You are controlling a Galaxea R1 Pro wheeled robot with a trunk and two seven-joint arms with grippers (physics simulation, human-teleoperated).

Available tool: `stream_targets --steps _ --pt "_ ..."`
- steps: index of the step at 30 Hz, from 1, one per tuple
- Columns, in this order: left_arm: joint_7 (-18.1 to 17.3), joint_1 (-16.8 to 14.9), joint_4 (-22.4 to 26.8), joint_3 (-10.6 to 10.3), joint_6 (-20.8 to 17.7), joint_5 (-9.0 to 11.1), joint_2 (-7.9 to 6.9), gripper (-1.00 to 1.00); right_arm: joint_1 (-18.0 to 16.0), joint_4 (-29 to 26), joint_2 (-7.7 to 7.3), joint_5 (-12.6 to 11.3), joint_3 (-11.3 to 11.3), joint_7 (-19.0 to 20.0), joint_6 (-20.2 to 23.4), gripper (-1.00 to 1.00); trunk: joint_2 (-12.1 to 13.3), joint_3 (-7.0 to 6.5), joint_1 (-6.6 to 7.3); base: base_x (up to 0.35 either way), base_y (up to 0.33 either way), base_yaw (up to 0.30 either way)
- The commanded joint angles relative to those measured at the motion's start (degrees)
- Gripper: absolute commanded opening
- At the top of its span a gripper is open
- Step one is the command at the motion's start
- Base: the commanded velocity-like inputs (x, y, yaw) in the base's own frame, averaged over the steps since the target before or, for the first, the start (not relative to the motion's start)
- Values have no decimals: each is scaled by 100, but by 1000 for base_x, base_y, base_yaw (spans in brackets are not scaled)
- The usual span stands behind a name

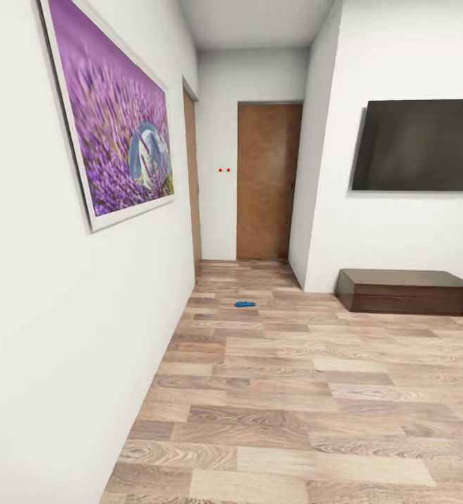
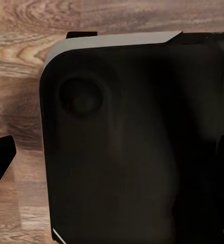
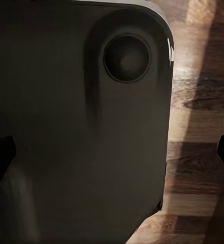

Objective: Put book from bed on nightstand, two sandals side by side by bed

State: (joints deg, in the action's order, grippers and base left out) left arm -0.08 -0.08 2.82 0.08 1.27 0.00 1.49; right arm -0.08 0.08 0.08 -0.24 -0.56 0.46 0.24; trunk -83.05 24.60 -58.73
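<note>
While the robot is facing down a hallway, one blue sandal (image 1: 245, 304) is lying flat on the wood-plank floor (image 1: 308, 392), far ahead, near the mouth of the corridor and well short of the brown door (image 1: 267, 180) at its end. Nothing is touching it. Two small red dots (image 1: 223, 169) are showing on the white end wall just beside that door. A purple framed picture (image 1: 113, 108) is hanging on the left wall. To the right, a dark TV screen (image 1: 420, 145) is sitting on the white wall above a low dark brown bench cabinet (image 1: 403, 290), well apart from the sandal.

Both wrist cameras are looking down at the robot's dark base (image 2: 137, 147) over the floor planks. Left gripper (image 2: 114, 152): dark finger edges are peeking in at the frame sides, wide apart, holding nothing. Right gripper (image 3: 114, 152): same, fingers spread to both edges, nothing between them.
</note>
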Motion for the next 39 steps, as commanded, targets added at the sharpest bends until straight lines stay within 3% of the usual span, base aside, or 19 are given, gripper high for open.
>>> stream_targets --steps 1,14,39 --pt "-1 -1 0 1 13 0 0 100 -2 0 0 -3 -4 6 2 100 -2 4 0 0 0 -218" --pt "-1 -4 1 1 13 -1 0 100 -1 0 0 5 11 -5 2 100 -2 21 0 0 0 -78" --pt "-1 -5 61 1 13 -1 0 100 0 0 0 6 -5 -2 2 100 -2 202 0 0 0 -163"
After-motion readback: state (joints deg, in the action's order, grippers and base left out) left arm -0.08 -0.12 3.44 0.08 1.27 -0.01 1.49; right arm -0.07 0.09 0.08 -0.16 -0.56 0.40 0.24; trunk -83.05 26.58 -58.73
